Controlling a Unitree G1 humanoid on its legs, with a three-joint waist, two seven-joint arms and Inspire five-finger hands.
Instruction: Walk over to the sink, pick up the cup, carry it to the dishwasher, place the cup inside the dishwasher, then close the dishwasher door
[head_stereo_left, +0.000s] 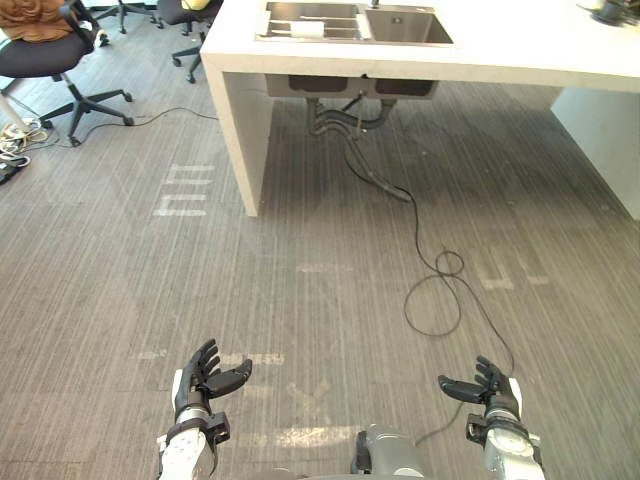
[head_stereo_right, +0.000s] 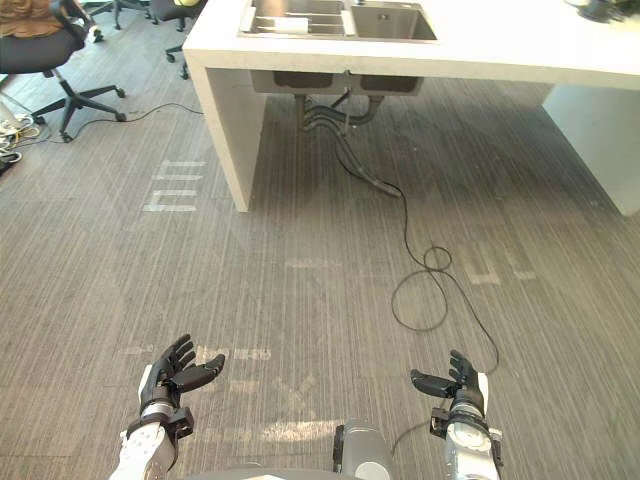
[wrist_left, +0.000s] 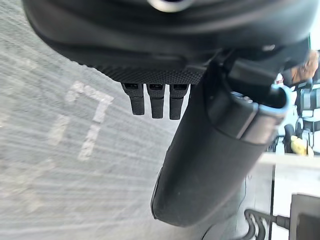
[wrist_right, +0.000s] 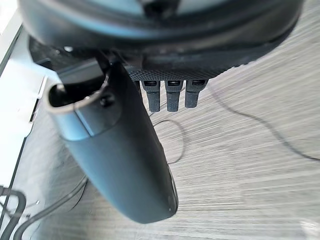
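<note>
**Both robot hands open and empty, sink far ahead**

A white cylinder (head_stereo_left: 305, 29) lies on its side in the left basin of the sink (head_stereo_left: 400, 25), at the far edge of the scene. It is too small to tell whether this is the cup. The sink is set into a pale tabletop (head_stereo_left: 500, 55) that runs across the far side and off to the right. Grey pipes (head_stereo_left: 340, 115) hang under the basins.

The left robot hand (head_stereo_left: 205, 378) is at the near left, high above the floor (head_stereo_left: 300, 280) and well apart from the tabletop. Its fingers are spread and nearly straight, pointing away towards the far side, with the thumb reaching inward to the right. It holds nothing and touches nothing. Its wrist view shows the same: the fingers (wrist_left: 156, 102) are straight in a row, the thumb (wrist_left: 210, 165) stands out beside them, and bare floor lies beyond.

The right robot hand (head_stereo_left: 487, 388) mirrors it at the near right. Its fingers are relaxed and open, its thumb points inward to the left, and it is empty and clear of everything. In its own wrist view the fingers (wrist_right: 172, 97) hang straight beside the thumb (wrist_right: 125, 165).

Both forearms come in from the near edge, roughly parallel, with the palms turned towards each other.

Pale tape marks (head_stereo_left: 185, 190) lie on the floor left of the tabletop's leg. An office chair (head_stereo_left: 60, 60) stands at the far left.
</note>
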